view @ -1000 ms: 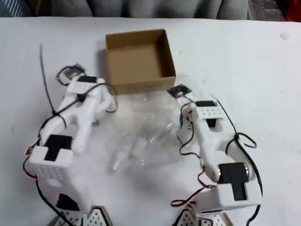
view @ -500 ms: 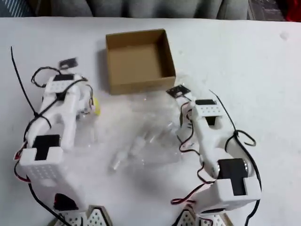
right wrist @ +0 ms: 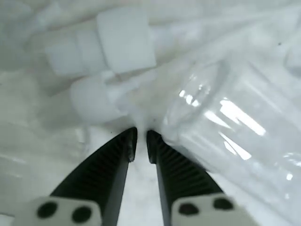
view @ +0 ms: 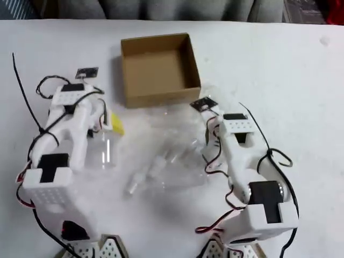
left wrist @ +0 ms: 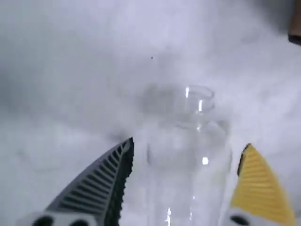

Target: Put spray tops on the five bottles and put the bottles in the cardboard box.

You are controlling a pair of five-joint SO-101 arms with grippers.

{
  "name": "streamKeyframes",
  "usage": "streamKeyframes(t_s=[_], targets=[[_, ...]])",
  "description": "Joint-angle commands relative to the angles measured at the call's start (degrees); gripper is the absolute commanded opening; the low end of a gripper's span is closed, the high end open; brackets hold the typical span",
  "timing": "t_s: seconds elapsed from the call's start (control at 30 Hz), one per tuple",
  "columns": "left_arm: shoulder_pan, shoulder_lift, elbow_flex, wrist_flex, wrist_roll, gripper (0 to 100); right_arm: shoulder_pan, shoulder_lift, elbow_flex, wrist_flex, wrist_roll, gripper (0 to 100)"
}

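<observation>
Glare and clear plastic blur the heap (view: 169, 156) lying on the white table (view: 279, 70) between the two arms. From above, bottles and spray tops run together there, and their number cannot be told.

In the right wrist view a white spray top (right wrist: 124, 40) and a rounder white part (right wrist: 91, 99) lie just beyond the fingertips. A second bottle (right wrist: 225, 122) lies on its side beside them, cut off at the picture's edge.

The right gripper (right wrist: 141, 136) points down into this heap with its jaws pressed almost together, only a thin slit between them. Whether anything is pinched in that slit cannot be made out.

The left gripper (left wrist: 188, 145) has its jaws spread wide. A clear bottle (left wrist: 188, 141) with no top on its open neck sits between the grey finger and the yellow finger (left wrist: 256, 188). Its lower part is cut off, and it is unclear whether either pad touches the glassy wall.

From above, this bottle (view: 105, 150) is a faint shape beside the left arm, apart from the heap. The cardboard box (view: 160, 67) stands open-topped farther back.
</observation>
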State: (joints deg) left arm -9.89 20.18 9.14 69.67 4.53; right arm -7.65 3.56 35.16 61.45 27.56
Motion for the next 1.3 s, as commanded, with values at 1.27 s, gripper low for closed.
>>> streamKeyframes(t_s=[1.27], targets=[[2.6,-2.4,1.1,-3.4,-2.6,21,0.8,0.7,-1.1,-0.1,0.5,1.7]])
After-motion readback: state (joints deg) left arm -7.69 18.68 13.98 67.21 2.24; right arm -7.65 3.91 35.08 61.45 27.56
